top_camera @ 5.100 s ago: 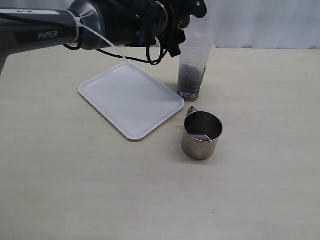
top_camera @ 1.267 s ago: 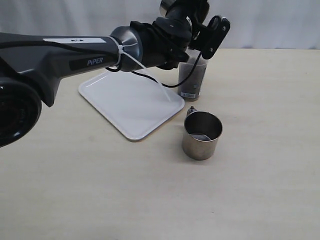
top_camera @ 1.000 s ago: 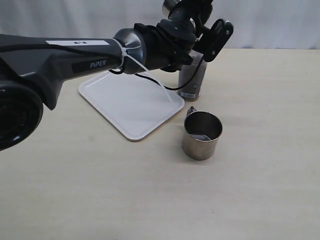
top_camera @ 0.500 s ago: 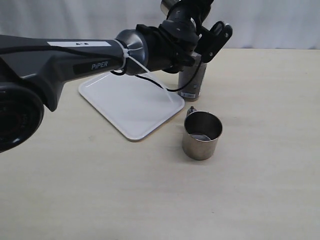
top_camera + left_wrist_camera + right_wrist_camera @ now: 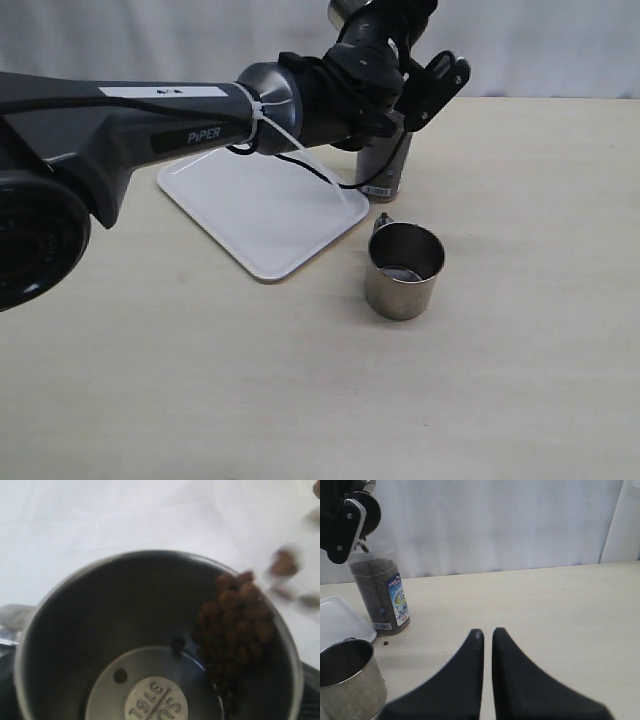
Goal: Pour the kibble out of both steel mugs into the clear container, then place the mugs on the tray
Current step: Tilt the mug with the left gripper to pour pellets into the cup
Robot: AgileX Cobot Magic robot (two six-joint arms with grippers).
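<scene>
The table (image 5: 500, 380) lay open and bare along its near side and to the right, while the working things sat bunched toward the far edge. The white tray (image 5: 250, 200) lay at an angle, its near right corner close to the standing mug (image 5: 403, 270) but not touching it. That mug stood upright just in front of the clear container (image 5: 385, 168), with a gap between the 2. 1 stray pellet (image 5: 385, 643) lay on the table just beside the container's base. Against the earliest picture, the left arm (image 5: 150, 110) had swung forward across the tray's far corner, and its wrist now hid the container's rim, which had shown plainly then. In the last half second the wrist had edged a little to the right. The left gripper (image 5: 380, 25) hung above the container, clamped on the tilted mug (image 5: 150, 645), which was tipped so far that its stamped bottom faced the wrist camera. The kibble (image 5: 235, 625) was sliding along the mug's wall and over its lip, with blurred pellets beyond the rim. More kibble filled much of the container. The right gripper (image 5: 487, 631) was held well above the near side of the table, its fingers pressed together and empty.
</scene>
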